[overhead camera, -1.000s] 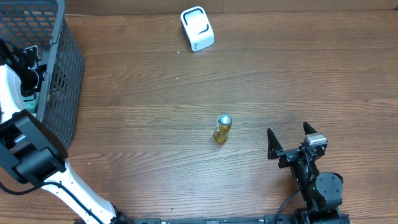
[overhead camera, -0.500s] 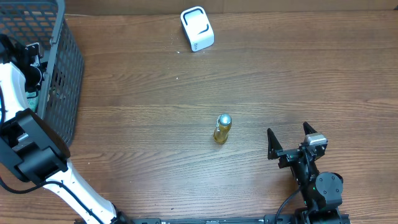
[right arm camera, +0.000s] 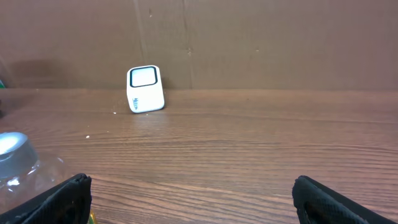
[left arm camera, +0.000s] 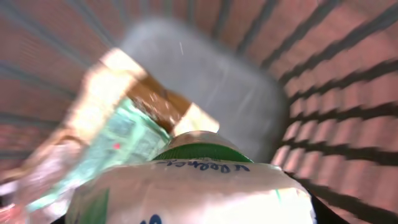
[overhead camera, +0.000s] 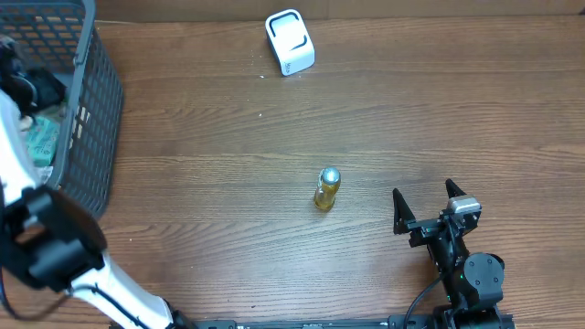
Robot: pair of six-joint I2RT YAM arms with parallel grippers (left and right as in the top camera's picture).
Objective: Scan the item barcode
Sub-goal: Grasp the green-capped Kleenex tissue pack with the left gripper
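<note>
A white item with a green band and blue lettering (left arm camera: 193,190) fills the bottom of the left wrist view, right at my left gripper's jaws and above the basket floor. My left gripper (overhead camera: 27,84) is inside the grey mesh basket (overhead camera: 91,100) and is shut on this item; its fingers are hidden behind it. The white barcode scanner (overhead camera: 290,42) stands at the back of the table and shows in the right wrist view as well (right arm camera: 145,89). My right gripper (overhead camera: 428,206) rests open near the front right, holding nothing.
A small yellow bottle with a silver cap (overhead camera: 327,187) stands mid-table, left of the right gripper. A teal packet (left arm camera: 118,143) and other packaged goods lie in the basket under the held item. A brown cardboard wall (right arm camera: 249,37) backs the table.
My left gripper has closed on the item in the basket and moved up. The right arm, bottle and scanner have not moved.
</note>
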